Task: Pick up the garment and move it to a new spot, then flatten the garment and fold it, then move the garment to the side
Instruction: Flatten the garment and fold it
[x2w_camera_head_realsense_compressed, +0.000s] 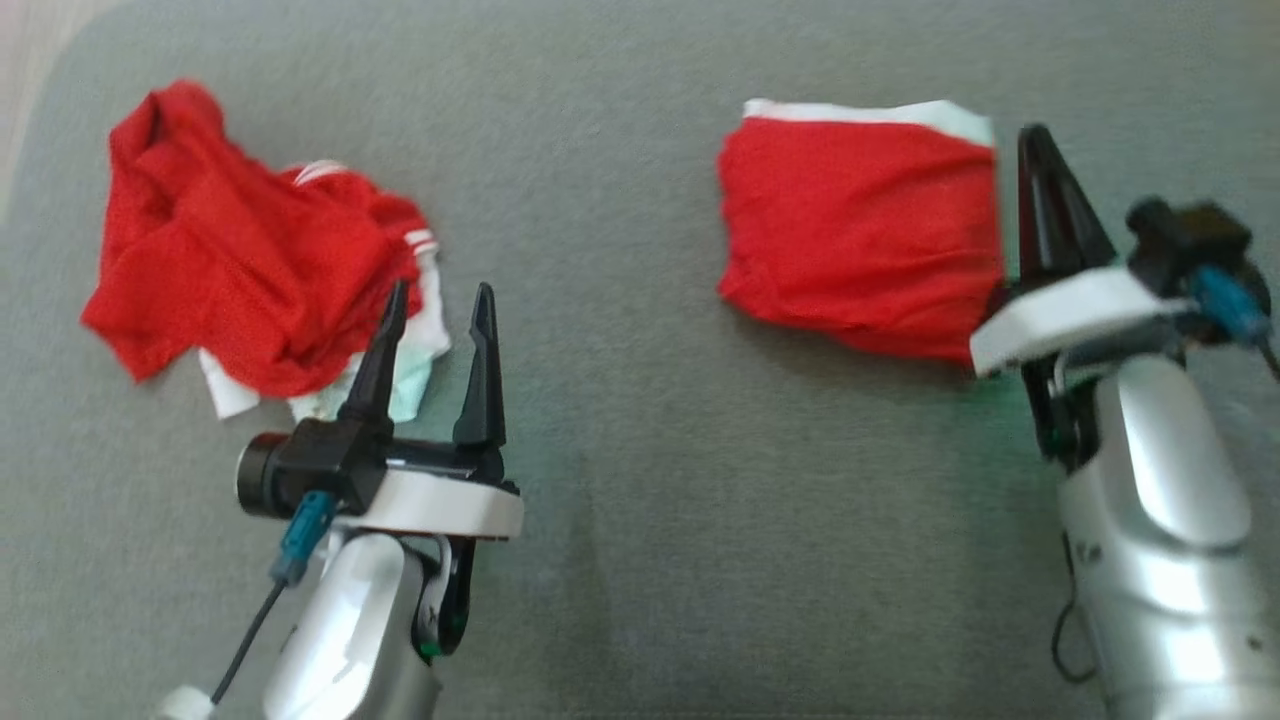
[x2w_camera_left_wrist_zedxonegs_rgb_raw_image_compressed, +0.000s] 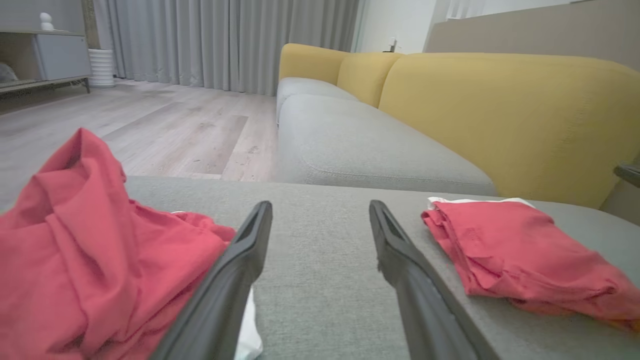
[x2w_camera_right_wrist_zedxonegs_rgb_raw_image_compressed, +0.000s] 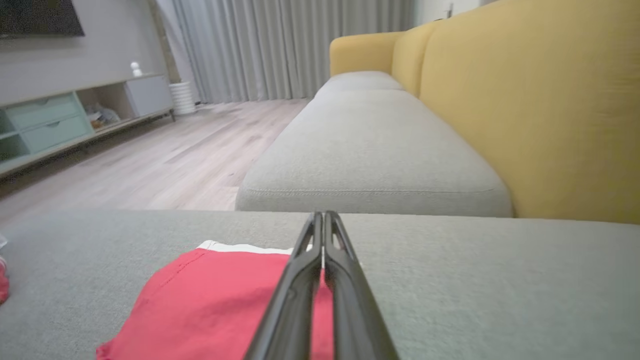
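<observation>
Garments, red, two, are laid well apart on a grey sofa cushion (x2w_camera_head_realsense_compressed: 640, 520). The folded red garment (x2w_camera_head_realsense_compressed: 860, 230), with a white band along its far edge, is set flat just left of the right gripper (x2w_camera_head_realsense_compressed: 1036, 140), whose jaws are pressed together along their length. The crumpled red garment (x2w_camera_head_realsense_compressed: 240, 260), white trim showing, is heaped left of the left gripper (x2w_camera_head_realsense_compressed: 441, 292), just beside its left finger. These jaws are spread, with bare cushion seen between them. A yellow backrest (x2w_camera_left_wrist_zedxonegs_rgb_raw_image_compressed: 500, 115) is seen beyond.

left gripper (x2w_camera_head_realsense_compressed: 442, 290) spread wide, right gripper (x2w_camera_head_realsense_compressed: 1036, 135) pinched closed
</observation>
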